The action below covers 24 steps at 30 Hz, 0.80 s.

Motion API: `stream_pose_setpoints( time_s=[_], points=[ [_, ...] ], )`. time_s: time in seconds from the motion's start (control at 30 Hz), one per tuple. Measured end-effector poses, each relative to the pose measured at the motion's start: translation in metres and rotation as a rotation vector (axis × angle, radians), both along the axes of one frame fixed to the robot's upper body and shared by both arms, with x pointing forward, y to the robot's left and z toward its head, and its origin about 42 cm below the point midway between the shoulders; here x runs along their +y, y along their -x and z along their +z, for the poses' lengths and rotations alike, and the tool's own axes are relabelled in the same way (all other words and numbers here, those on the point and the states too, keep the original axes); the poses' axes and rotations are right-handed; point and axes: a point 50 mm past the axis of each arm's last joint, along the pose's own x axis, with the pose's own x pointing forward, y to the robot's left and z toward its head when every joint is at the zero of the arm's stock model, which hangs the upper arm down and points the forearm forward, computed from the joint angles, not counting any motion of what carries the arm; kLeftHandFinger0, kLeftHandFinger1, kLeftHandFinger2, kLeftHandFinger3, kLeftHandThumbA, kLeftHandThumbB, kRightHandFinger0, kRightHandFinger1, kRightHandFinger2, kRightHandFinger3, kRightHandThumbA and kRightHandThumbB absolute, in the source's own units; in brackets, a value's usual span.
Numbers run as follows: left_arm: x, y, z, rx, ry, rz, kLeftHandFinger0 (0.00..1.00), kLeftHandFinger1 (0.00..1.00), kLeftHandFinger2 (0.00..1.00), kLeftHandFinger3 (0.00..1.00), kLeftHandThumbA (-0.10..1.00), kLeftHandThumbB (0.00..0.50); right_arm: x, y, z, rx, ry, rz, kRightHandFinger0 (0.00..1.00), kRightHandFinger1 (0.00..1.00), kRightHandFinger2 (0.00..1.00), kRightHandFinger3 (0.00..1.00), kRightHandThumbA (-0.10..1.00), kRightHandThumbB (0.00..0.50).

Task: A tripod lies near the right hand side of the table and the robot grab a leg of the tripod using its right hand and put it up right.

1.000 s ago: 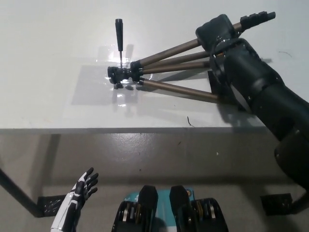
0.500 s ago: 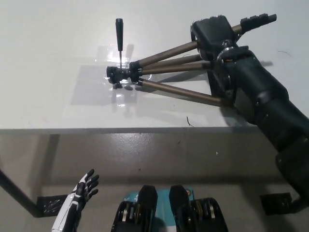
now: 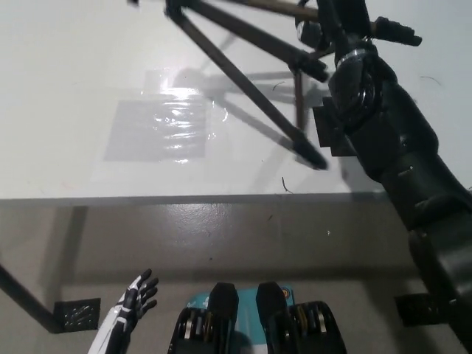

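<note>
**Tripod tilted up over the worktop, right hand at its leg**

A white worktop [image 3: 88,88] filled the upper part of the head view, its front edge running across the middle, with grey floor [image 3: 221,236] below it. A shiny, glare-lit patch [image 3: 173,122] lay on the worktop left of centre.

The tripod [image 3: 243,77] was raised at a slant over the right side of the worktop. Its head end ran out of the top edge of the view, and its legs spread down and to the right. One dark leg [image 3: 251,96] slanted from the upper left to a foot [image 3: 316,158] that met the worktop near the front edge. A second leg ended at a foot [image 3: 317,71] higher up, beside a short upright piece whose nature could not be told. A third, brownish leg [image 3: 273,6] ran along the top edge toward the right hand [image 3: 339,26].

The black right hand was at the top right, wrapped about the tripod's upper leg, though its fingers were largely hidden by the wrist and the frame edge. Its arm [image 3: 398,162] came down to the bottom right corner.

The white left hand [image 3: 136,295] hung low at the lower left, below the worktop edge, fingers spread and holding nothing.

A dark bracket [image 3: 77,313] sat on the floor at the lower left.
</note>
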Motion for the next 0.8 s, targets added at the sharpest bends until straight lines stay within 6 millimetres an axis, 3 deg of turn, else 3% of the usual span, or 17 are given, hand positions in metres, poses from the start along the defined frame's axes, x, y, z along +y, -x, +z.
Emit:
stream_pose_setpoints(
  time_s=[0.1,0.17,0.23,0.33,0.47,0.6,0.73,0.77,0.8],
  points=[
    [-0.002,0.004,-0.003,0.012,0.001,-0.008,1.0,1.0,1.0,1.0,1.0,0.234,0.007,0.004,0.014,-0.048,-0.164,-0.004,0.0,0.05,0.53,0.65,-0.06,0.015],
    [-0.002,0.006,-0.004,0.017,0.003,-0.011,1.0,1.0,1.0,1.0,1.0,0.213,0.01,0.007,0.022,-0.072,-0.28,-0.014,0.0,0.03,0.51,0.64,-0.07,0.015],
    [-0.002,0.008,-0.005,0.02,0.004,-0.013,1.0,1.0,1.0,1.0,1.0,0.22,0.011,0.008,0.026,-0.086,-0.386,-0.03,0.0,0.0,0.45,0.58,-0.1,0.008],
    [-0.002,0.01,-0.006,0.023,0.004,-0.015,1.0,1.0,1.0,1.0,1.0,0.231,0.012,0.01,0.032,-0.114,-0.505,-0.049,0.0,0.0,0.44,0.56,-0.09,0.015],
    [-0.003,0.014,-0.008,0.025,0.007,-0.017,1.0,1.0,1.0,1.0,1.0,0.255,0.011,0.013,0.027,-0.147,-0.603,-0.073,0.0,0.0,0.41,0.54,-0.1,0.04],
    [-0.004,0.02,-0.011,0.035,0.01,-0.014,1.0,1.0,1.0,1.0,1.0,0.255,0.01,0.015,-0.004,-0.125,-0.653,-0.118,0.0,0.0,0.4,0.54,-0.1,0.047],
    [-0.003,0.024,-0.012,0.041,0.01,-0.012,1.0,1.0,1.0,1.0,1.0,0.261,0.008,0.022,-0.053,-0.045,-0.671,-0.165,0.0,0.01,0.42,0.56,-0.1,0.042],
    [-0.003,0.024,-0.013,0.042,0.01,-0.011,1.0,1.0,1.0,1.0,1.0,0.261,0.006,0.025,-0.069,-0.017,-0.669,-0.18,0.0,0.01,0.41,0.53,-0.1,0.05],
    [-0.003,0.024,-0.013,0.042,0.01,-0.011,1.0,1.0,1.0,1.0,1.0,0.257,0.005,0.027,-0.082,0.006,-0.665,-0.193,0.0,0.0,0.37,0.41,-0.1,0.077]
  ],
)
